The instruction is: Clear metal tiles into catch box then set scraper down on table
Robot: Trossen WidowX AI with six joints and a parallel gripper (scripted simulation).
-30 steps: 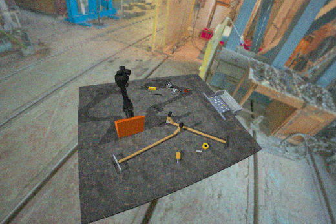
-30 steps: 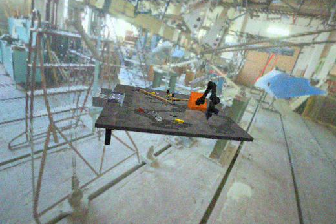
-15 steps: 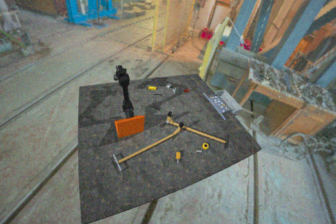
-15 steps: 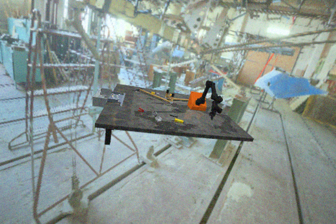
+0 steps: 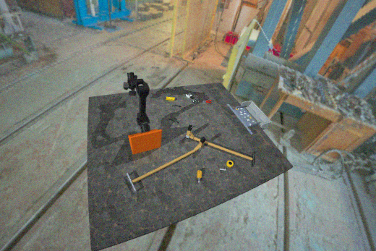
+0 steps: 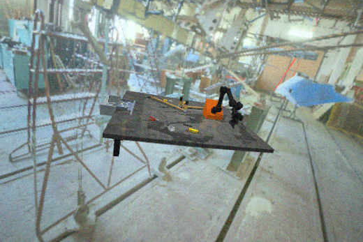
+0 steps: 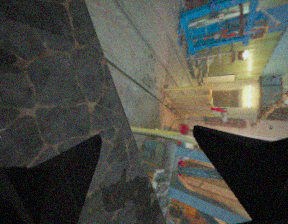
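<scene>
The steel bench plate (image 5: 249,126) (image 6: 132,107) is at the table edge far from the arm. Several small metal tiles lie on it. The catch box (image 5: 261,111) (image 6: 107,107) adjoins its outer side. A long wooden-handled tool (image 5: 168,164) (image 6: 196,107) with a pale wide blade lies on the table. A second wooden-handled tool (image 5: 229,150) (image 6: 166,102) has a dark head. I cannot tell surely which is the long scraper. My gripper (image 5: 129,89) (image 6: 236,122) (image 7: 148,134) is open and empty, raised on the opposite side of the arm from the plate, away from both tools.
An orange block (image 5: 145,142) (image 6: 210,109) stands upright beside the arm base. A yellow block (image 5: 170,98) (image 6: 193,130), a red-handled tool (image 5: 208,101) (image 6: 152,118), a yellow screwdriver (image 5: 199,174) and a yellow ring (image 5: 230,160) lie around the table.
</scene>
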